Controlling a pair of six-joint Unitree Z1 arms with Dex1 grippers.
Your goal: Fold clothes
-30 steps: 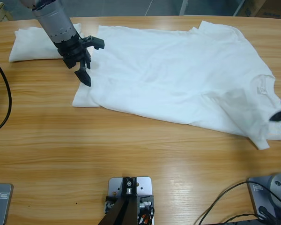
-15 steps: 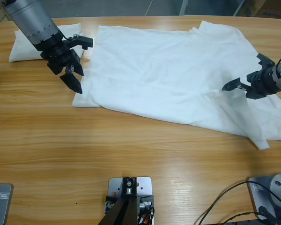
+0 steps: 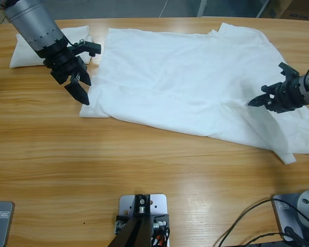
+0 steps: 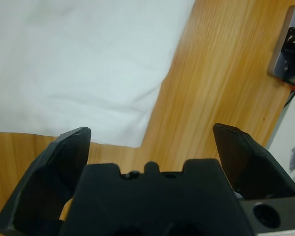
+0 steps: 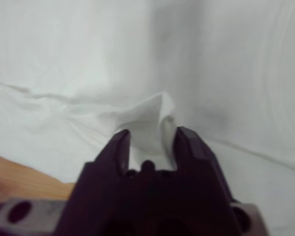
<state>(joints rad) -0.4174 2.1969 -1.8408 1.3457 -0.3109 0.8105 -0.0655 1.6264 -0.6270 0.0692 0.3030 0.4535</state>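
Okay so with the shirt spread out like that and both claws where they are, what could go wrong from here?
The right claw pinches only a small peak of the T-shirt; that thin fold might slip out when pulled. The left claw hangs open by the shirt's lower left corner and may close on wood instead of cloth. A smaller folded white cloth lies just behind that arm and could get dragged along.

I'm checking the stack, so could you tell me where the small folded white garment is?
In the high view, the folded garment lies at the table's upper-left corner, left of the spread T-shirt, partly under the left arm.
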